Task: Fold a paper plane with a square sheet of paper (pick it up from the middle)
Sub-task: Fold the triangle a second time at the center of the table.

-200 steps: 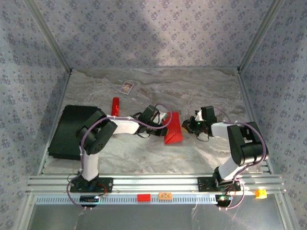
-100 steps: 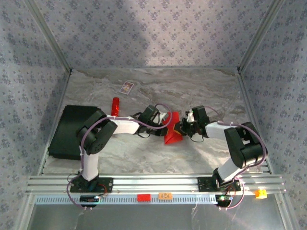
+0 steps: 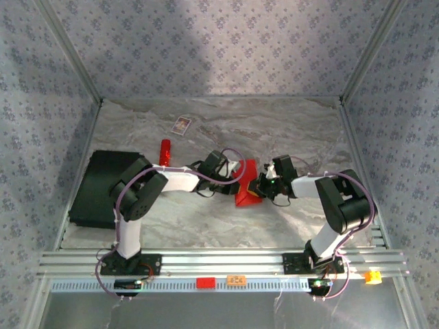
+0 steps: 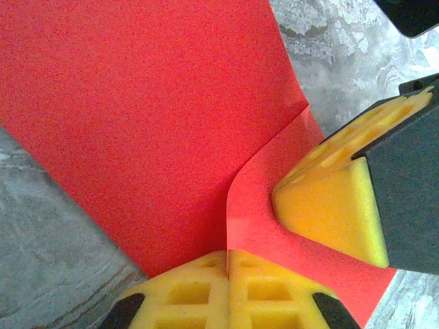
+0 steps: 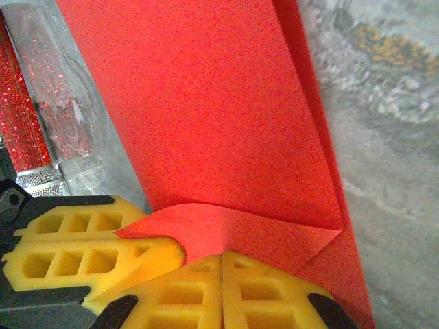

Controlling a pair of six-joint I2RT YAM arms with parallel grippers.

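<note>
Marbled grey tabletop (image 3: pixel 206 219) runs under both arms, boxed in by patterned fabric walls. Within the last second my right gripper (image 3: pixel 256 186) has shifted slightly inward and still faces my left gripper (image 3: pixel 240 180) across the square sheet of paper (image 3: pixel 247 199), which lies at the table's centre. Both sets of jaws are pressed fully together. I cannot make out anything pinched between them, and the tips bear down on the sheet. With two tips pinning it, I judge a crease can now be pressed. The paper is thin, matte and bright red, already folded narrower, with one corner curling up. My pads (image 5: pixel 171 295) are soft yellow foam with a waffle-cut pattern.
</note>
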